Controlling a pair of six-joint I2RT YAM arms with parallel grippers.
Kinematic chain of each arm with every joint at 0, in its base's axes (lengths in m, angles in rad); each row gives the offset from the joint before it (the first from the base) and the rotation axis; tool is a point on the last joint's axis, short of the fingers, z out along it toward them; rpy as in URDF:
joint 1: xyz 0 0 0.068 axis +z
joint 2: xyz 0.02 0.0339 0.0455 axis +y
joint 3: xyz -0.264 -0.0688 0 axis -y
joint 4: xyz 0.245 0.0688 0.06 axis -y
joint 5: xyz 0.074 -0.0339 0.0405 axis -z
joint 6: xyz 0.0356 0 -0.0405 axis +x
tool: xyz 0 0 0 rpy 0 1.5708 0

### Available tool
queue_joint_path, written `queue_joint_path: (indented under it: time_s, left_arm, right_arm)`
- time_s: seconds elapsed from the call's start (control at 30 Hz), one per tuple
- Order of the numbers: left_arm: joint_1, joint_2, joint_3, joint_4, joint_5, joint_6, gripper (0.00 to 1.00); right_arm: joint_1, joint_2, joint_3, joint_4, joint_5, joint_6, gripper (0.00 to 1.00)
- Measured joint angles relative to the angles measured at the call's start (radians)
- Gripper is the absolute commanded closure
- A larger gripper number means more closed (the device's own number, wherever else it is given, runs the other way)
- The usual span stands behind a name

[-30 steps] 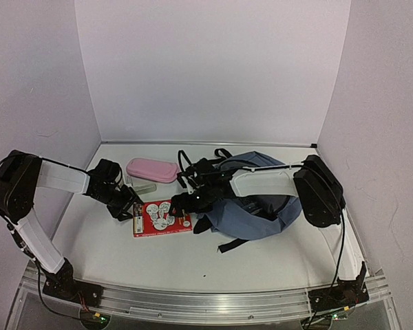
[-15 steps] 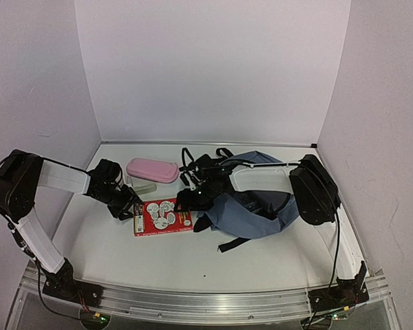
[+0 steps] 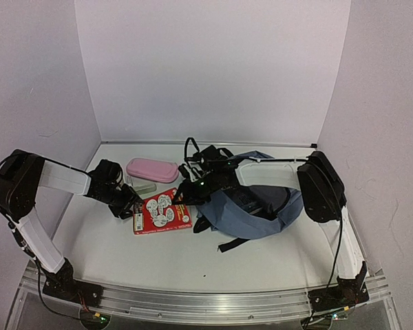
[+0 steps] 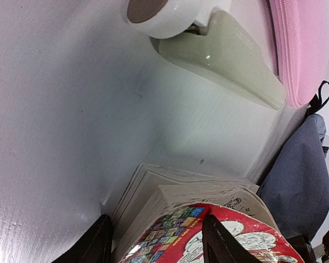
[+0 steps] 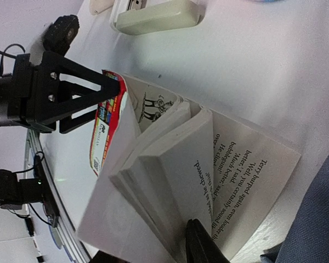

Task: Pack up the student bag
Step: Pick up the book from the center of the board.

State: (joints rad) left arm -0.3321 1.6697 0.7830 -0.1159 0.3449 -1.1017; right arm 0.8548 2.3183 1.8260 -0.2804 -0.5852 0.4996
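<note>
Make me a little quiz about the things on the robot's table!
1. What colour is the pencil case lying beyond the book?
2. The book lies: A) left of the student bag, B) inside it, C) on top of it.
3. True or false: the left hand and the right hand are both at the book.
Key: 1 pink; 2 A; 3 true.
</note>
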Motion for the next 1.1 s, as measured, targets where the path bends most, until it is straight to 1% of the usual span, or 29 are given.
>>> queue_joint_path:
  time_s: [0.1,0.17,0.2,0.27,0.33,0.4,0.47,0.57,0.67,0.8,0.9,0.97,1.1]
  left_arm:
    - [0.000,0.001,0.000,0.004,0.000,0.000,0.44]
    - [0.000,0.000,-0.003,0.007,0.000,0.001,0.38]
    - [0.000,-0.001,-0.005,0.011,0.000,0.001,0.32]
    - [-0.002,-0.009,-0.005,0.015,0.001,0.003,0.23]
    - [-0.007,-0.028,-0.003,-0.006,-0.003,0.021,0.17]
    - [-0.020,-0.060,0.000,-0.060,-0.016,0.041,0.10]
    - [-0.044,-0.128,0.013,-0.138,-0.049,0.074,0.01]
    - [-0.095,-0.285,0.059,-0.246,-0.130,0.137,0.00]
    - [-0.167,-0.445,0.118,-0.312,-0.233,0.218,0.01]
    - [-0.307,-0.562,0.171,-0.373,-0.356,0.330,0.02]
    - [-0.426,-0.577,0.189,-0.443,-0.456,0.414,0.01]
    - [-0.503,-0.556,0.208,-0.496,-0.520,0.474,0.02]
    - [-0.632,-0.434,0.288,-0.585,-0.638,0.601,0.03]
  right_arm:
    - [-0.008,0.000,-0.016,0.036,-0.042,0.023,0.82]
    - [-0.012,0.000,-0.018,0.048,-0.058,0.033,0.98]
    - [-0.014,0.000,-0.018,0.054,-0.062,0.041,1.00]
    - [-0.017,0.000,-0.018,0.069,-0.076,0.050,1.00]
    - [-0.021,0.000,-0.019,0.082,-0.092,0.055,1.00]
    - [-0.024,-0.005,-0.026,0.093,-0.110,0.069,1.00]
    - [-0.028,-0.022,-0.039,0.102,-0.120,0.092,1.00]
    - [-0.035,-0.066,-0.047,0.111,-0.140,0.137,1.00]
    - [-0.050,-0.113,-0.049,0.136,-0.164,0.191,1.00]
    - [-0.092,-0.159,-0.061,0.202,-0.210,0.267,1.00]
    - [-0.121,-0.183,-0.095,0.248,-0.248,0.320,1.00]
    - [-0.134,-0.188,-0.116,0.272,-0.268,0.348,1.00]
    - [-0.138,-0.189,-0.148,0.304,-0.313,0.402,1.00]
